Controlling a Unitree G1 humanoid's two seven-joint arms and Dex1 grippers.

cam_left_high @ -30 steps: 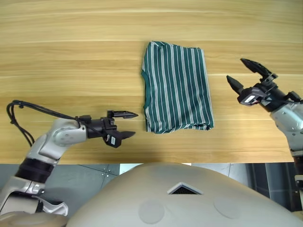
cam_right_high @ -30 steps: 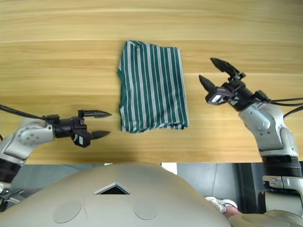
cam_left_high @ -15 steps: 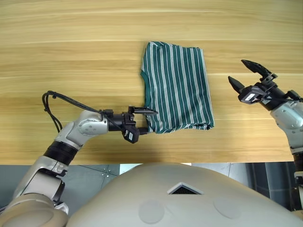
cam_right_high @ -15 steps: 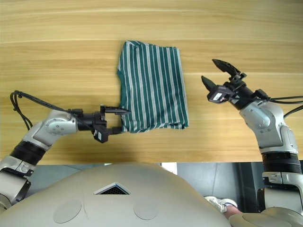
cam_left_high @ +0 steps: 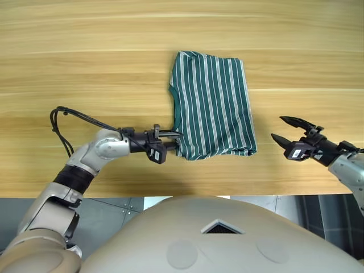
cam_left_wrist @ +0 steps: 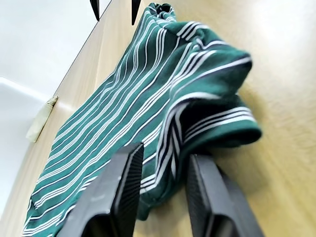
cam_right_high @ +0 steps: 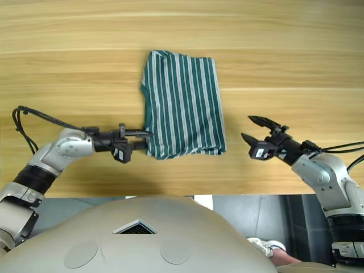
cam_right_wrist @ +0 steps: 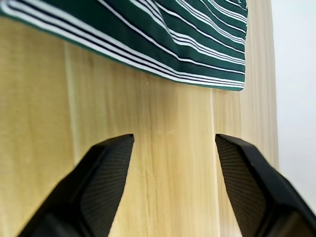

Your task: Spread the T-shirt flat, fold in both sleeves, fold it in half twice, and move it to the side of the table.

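Observation:
The green, white-striped T-shirt lies folded into a tall rectangle in the middle of the wooden table. My left gripper is at its near left corner, low over the table. In the left wrist view the fingers pinch the bunched corner of the T-shirt between them. My right gripper is open with nothing in it. It sits a short way right of the shirt's near right corner and does not touch it. The right wrist view has the T-shirt's hem beyond the open right gripper.
Bare wood surrounds the shirt on all sides. The table's front edge runs a short way nearer me than both grippers. A black cable loops off my left forearm.
My left gripper slid onto the shirt's near left corner and its fingers narrowed on the cloth. The right gripper dropped toward the front edge, level with the shirt's near right corner.

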